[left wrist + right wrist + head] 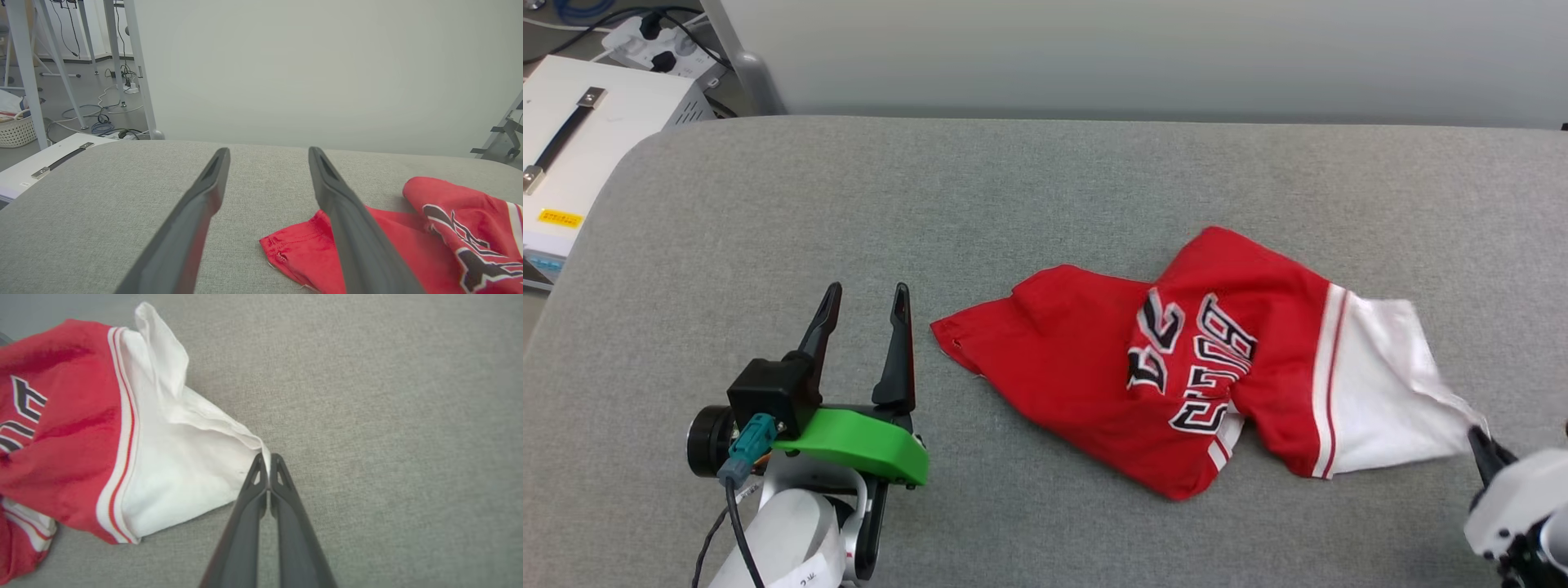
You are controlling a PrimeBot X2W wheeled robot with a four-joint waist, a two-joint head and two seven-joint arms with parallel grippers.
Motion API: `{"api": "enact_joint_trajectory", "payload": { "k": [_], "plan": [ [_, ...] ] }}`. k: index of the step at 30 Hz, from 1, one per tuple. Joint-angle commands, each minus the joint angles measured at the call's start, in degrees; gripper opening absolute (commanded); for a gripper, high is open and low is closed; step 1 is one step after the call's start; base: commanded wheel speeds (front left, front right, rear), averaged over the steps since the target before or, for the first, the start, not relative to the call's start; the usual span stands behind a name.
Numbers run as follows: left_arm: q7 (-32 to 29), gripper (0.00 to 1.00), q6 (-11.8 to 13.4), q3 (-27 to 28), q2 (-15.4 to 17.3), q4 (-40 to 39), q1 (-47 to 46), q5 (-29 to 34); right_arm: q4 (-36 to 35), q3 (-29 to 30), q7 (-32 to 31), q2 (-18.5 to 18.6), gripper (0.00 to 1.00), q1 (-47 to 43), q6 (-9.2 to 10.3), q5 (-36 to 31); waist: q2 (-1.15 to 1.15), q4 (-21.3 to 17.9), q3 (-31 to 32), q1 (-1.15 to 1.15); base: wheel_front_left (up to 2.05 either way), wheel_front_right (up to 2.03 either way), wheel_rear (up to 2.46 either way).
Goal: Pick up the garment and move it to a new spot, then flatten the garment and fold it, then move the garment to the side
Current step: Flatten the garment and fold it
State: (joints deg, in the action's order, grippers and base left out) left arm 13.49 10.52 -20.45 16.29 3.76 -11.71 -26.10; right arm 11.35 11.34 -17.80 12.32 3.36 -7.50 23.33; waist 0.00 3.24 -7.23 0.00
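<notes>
The garment [1176, 367], a red jersey with white sleeves and black lettering, lies crumpled on the grey table right of centre. My right gripper [267, 459] is shut on the edge of the garment's white sleeve [184, 457]; a thin strip of white cloth shows between its fingertips. In the head view that right gripper [1480, 441] sits at the sleeve's lower right corner. My left gripper [866, 306] stands open at the lower left, just left of the garment's red hem [294, 249], holding nothing.
A grey fabric-covered table [931, 204] spreads under everything. A white box with a black handle [572, 139] stands off the table's far left corner, with a power strip [654, 41] and cables behind it. A pale wall runs along the back edge.
</notes>
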Motion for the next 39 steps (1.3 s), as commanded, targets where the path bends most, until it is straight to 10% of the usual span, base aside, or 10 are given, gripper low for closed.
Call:
{"api": "enact_joint_trajectory", "payload": {
  "k": [1,5,7,8,21,39],
  "plan": [
    [-0.2,1.0,-0.1,-0.1,0.5,0.1,0.0,0.5,1.2,2.0,0.7,-0.9,0.0,-1.0,0.01,-0.4,0.0,-0.1,-0.2,0.0,0.0,0.0,0.0],
    [-0.3,1.0,0.0,-0.1,0.8,0.3,0.0,0.3,4.2,6.0,1.9,-2.4,0.0,-2.0,0.01,-1.5,0.0,-0.4,-0.5,0.0,0.0,0.0,0.0],
    [-0.3,1.0,0.1,-0.1,0.9,0.4,0.1,0.2,5.3,6.3,2.7,-2.8,0.45,-1.8,0.01,-1.9,0.0,-0.5,-0.5,0.0,0.0,0.0,0.0],
    [-0.4,1.0,0.1,-0.1,1.0,0.4,0.2,0.2,5.5,6.3,3.5,-2.9,1.0,-1.6,0.01,-2.1,0.0,-0.6,-0.4,0.0,0.0,0.0,0.0],
    [-0.9,1.0,0.8,-0.5,1.2,0.9,2.3,-0.6,-0.7,1.4,22.3,-4.5,1.0,1.1,0.01,-7.1,0.0,-0.4,2.6,0.0,0.0,0.0,0.0],
    [-2.0,1.0,1.7,-0.4,2.5,1.7,5.4,-1.8,-17.1,-9.4,20.9,-7.0,1.0,-7.3,0.01,-12.3,0.0,-2.3,5.7,0.0,0.0,0.0,0.0]
  ]
}}
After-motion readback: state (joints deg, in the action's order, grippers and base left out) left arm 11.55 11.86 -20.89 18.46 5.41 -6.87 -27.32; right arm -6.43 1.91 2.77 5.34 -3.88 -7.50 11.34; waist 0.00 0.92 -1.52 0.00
